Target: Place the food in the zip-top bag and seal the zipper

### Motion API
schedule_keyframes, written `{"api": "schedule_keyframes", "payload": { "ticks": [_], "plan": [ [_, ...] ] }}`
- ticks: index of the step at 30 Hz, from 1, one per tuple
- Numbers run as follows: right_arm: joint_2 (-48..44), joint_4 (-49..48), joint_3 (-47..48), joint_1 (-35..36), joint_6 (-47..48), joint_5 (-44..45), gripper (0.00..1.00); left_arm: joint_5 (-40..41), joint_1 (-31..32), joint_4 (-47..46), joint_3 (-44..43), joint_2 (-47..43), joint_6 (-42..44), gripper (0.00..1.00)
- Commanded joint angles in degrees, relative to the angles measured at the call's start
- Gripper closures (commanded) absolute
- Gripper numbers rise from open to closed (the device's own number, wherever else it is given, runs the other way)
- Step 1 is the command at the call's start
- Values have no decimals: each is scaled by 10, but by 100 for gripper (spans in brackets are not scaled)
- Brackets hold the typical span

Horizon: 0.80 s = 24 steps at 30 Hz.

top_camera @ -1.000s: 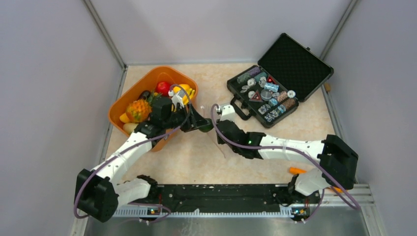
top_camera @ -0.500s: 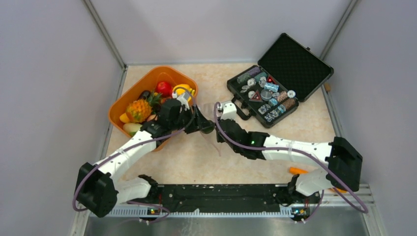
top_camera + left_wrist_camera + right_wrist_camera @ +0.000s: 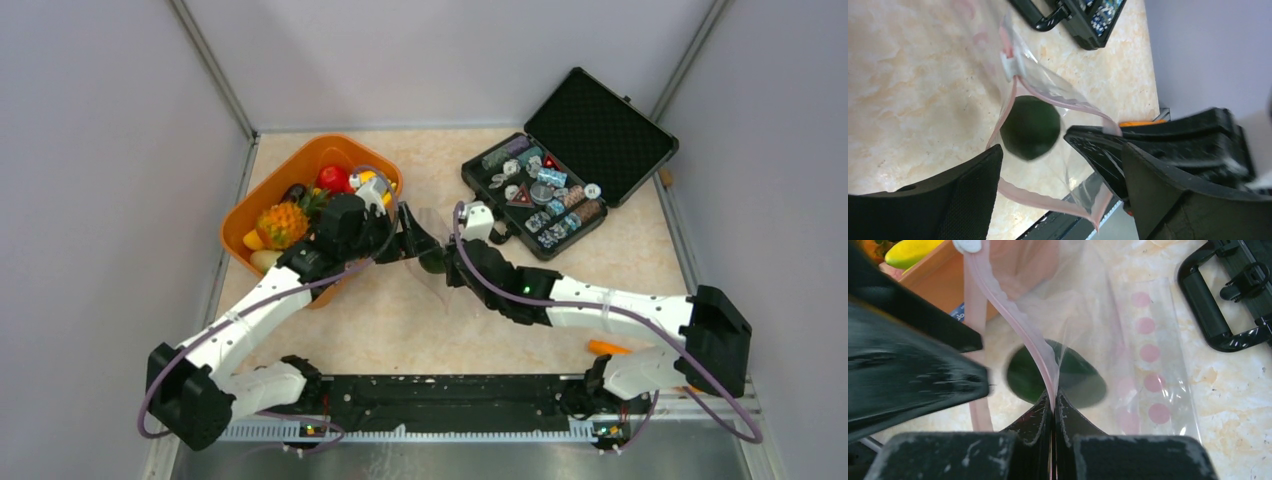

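The clear zip-top bag (image 3: 1148,355) hangs mouth-up at mid-table. My right gripper (image 3: 1054,397) is shut on one pink zipper (image 3: 1013,325) strip and holds the mouth apart. A dark green round food piece (image 3: 1029,127) shows blurred inside the mouth, ringed by the pink strips, free of any finger. My left gripper (image 3: 1060,160) is open just above the mouth, with nothing between its fingers. In the top view the two grippers meet over the green piece (image 3: 433,264). More food, a pineapple (image 3: 281,224) and a red apple (image 3: 331,178), lies in the orange basket (image 3: 262,192).
An open black case (image 3: 570,165) of small tokens stands at the back right, its handle near the bag. A small orange piece (image 3: 605,348) lies by the right arm's base. The basket sits against the left wall, under the left arm.
My left gripper stayed over the bag mouth and opened, letting go of the green piece, which now sits inside the mouth. My right gripper shifted slightly up, still pinching the zipper.
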<state>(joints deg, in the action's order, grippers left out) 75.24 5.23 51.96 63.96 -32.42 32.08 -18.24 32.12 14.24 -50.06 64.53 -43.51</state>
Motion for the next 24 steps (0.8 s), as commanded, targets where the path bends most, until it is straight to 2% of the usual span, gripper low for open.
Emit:
{"api": "schedule_keyframes", "payload": {
  "ticks": [1,5,10,16,24],
  "plan": [
    [-33,-28,-6,-17,-20,-29,100,22,3,22,-46,-43,44,10],
    [-45,-43,-15,-37,-34,-76,100,22,4,44,-59,-50,55,9],
    [-62,-39,-5,-39,-22,-71,100,72,5,72,-34,-61,60,10],
    [-58,-31,7,-39,-11,-68,100,72,24,69,-28,-47,48,19],
    [-46,-15,17,-38,8,-71,100,90,49,72,-72,-4,60,22]
  ]
}}
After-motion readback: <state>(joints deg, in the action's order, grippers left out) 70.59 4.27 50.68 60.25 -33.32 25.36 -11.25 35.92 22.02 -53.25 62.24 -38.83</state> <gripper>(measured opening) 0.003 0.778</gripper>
